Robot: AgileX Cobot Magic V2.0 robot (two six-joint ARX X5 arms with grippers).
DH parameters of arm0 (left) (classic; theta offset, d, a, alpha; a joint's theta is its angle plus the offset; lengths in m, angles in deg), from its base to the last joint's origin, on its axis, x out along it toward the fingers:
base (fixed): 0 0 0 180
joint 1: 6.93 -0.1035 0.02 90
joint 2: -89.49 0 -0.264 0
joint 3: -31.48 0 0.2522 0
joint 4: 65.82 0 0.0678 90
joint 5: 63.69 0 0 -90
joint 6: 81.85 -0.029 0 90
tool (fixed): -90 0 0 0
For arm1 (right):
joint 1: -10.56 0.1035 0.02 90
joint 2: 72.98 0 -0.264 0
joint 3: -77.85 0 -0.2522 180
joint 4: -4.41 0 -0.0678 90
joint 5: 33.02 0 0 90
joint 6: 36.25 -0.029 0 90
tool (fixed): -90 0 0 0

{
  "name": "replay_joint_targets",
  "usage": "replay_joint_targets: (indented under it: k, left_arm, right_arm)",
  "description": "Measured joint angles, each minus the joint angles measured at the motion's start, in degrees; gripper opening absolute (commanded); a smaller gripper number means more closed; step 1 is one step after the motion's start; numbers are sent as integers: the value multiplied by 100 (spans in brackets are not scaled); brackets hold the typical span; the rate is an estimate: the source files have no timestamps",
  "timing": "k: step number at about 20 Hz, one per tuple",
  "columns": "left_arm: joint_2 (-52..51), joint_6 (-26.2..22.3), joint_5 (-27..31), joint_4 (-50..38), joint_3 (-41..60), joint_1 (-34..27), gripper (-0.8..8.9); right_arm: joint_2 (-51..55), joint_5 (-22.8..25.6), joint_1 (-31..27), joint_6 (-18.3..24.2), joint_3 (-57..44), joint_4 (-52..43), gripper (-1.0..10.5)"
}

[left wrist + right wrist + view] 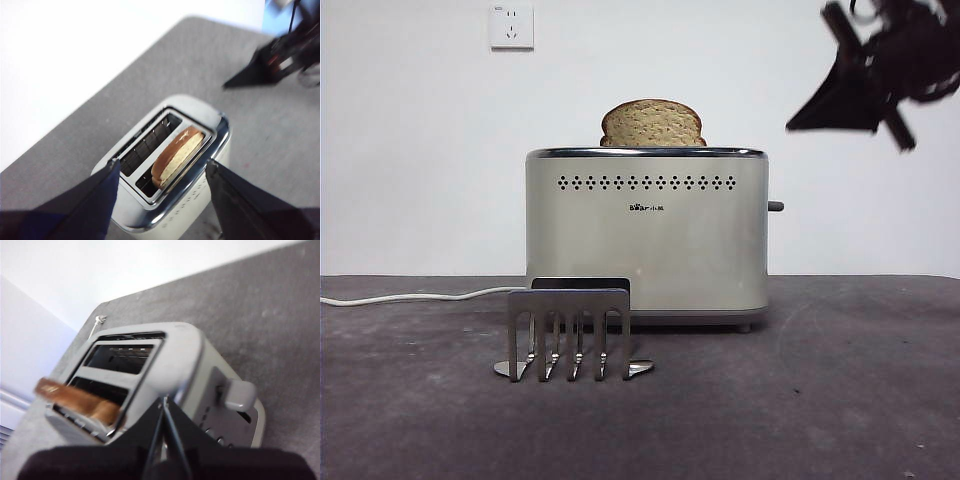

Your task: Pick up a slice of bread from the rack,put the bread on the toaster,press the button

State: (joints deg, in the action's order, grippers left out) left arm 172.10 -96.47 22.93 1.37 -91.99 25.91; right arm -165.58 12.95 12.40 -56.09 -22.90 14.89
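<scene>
Standing upright in one slot of the toaster, the slice of bread is showing only its domed top above the chrome rim; the left wrist view is placing it in the slot nearer the dotted face, with the other slot lying vacant beside it; the bread is riding high because, as I judge it, the lever is not yet pressed down. The rack is sitting bare on the dark table just in front of the toaster, its tines holding nothing, which suggests the picking and placing steps are done. The left gripper is held high and well away from the toaster with its jaws open, touching neither bread nor rim. The right gripper is hanging above the toaster's narrow end, its two jaws brought together into a single point; that closed tip is looking suited to pushing rather than grasping; in the front view it is showing as a dark wedge high beside the toaster. The button is jutting from that narrow side, near the tip yet apart from it; pressing it appears to be the remaining step, and it is calling for a straight downward push so the tip does not slide off the small knob. A white cord is trailing away behind the rack.
</scene>
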Motion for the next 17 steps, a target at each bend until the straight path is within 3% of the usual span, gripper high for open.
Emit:
replay_joint_targets:
  k: [6, 17]
  left_arm:
    - [-726, 337, -229, 269, 0, 2, 296]
    - [-957, 614, -457, 472, 0, 7, 296]
  right_arm:
    - [-820, -87, 0, -330, 505, -107, -13]
    - [-1478, -79, 44, -374, 723, -168, -13]
